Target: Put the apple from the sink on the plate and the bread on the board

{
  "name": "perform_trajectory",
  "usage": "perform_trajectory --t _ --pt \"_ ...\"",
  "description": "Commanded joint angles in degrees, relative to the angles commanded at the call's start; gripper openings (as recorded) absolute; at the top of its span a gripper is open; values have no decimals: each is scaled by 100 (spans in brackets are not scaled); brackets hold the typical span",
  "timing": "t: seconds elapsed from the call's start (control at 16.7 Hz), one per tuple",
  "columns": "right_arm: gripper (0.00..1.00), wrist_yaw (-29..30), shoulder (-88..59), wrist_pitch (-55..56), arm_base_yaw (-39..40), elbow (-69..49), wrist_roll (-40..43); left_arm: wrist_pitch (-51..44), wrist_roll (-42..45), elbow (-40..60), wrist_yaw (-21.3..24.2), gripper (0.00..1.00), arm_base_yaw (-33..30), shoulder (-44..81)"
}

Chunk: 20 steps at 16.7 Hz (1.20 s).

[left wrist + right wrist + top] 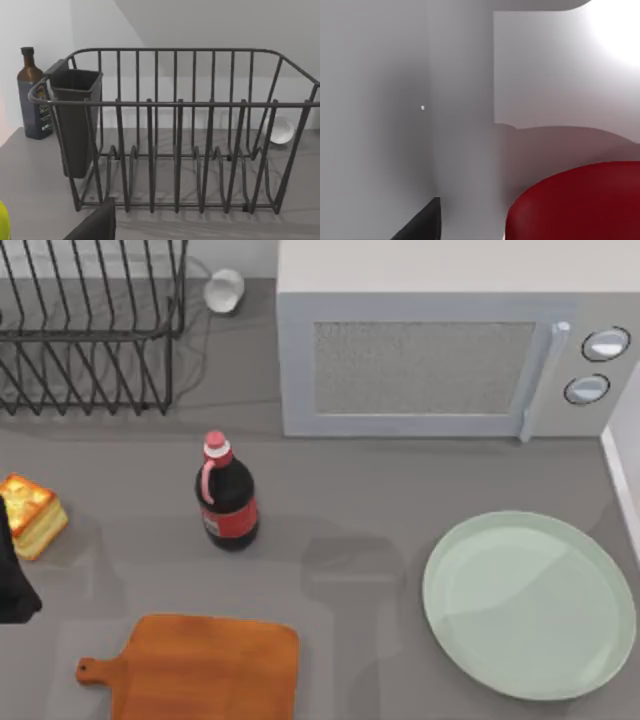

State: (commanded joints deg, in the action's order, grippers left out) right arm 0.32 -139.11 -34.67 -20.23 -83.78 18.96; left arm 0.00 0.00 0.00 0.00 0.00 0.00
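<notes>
The bread [30,514], a golden-topped block with pale layered sides, lies at the table's far left edge. A dark part of my left arm [12,575] sits right beside it, on the near side. The reddish-brown board [200,668] lies at the front, left of centre. At the right rests the pale green plate [530,605], with nothing on it. In the right wrist view the red apple [580,202] looms very close against the sink's pale grey walls [460,125], next to a dark part of my right gripper [422,222]. A dark part of my left gripper [97,225] faces the dish rack.
A cola bottle [226,495] with a red cap stands between the bread and the plate. The black wire dish rack [90,330] and a white cup [224,290] are at the back left, the microwave [440,350] at the back right. A dark bottle [32,95] stands beside the rack.
</notes>
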Motion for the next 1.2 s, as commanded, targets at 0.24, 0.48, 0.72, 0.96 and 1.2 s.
perform_trajectory --t 0.24,0.48,0.72,0.96,1.2 --pt "32 0 0 0 0 0 0 0 0 0 0 100 0 0" --pt "2 0 0 0 0 0 0 0 0 0 0 100 0 0" --pt "0 0 0 0 0 0 0 0 0 0 0 100 0 0" --pt "0 0 0 0 0 0 0 0 0 0 0 100 0 0" --pt "0 -97 496 -398 11 -177 -51 0 0 0 0 100 0 0"
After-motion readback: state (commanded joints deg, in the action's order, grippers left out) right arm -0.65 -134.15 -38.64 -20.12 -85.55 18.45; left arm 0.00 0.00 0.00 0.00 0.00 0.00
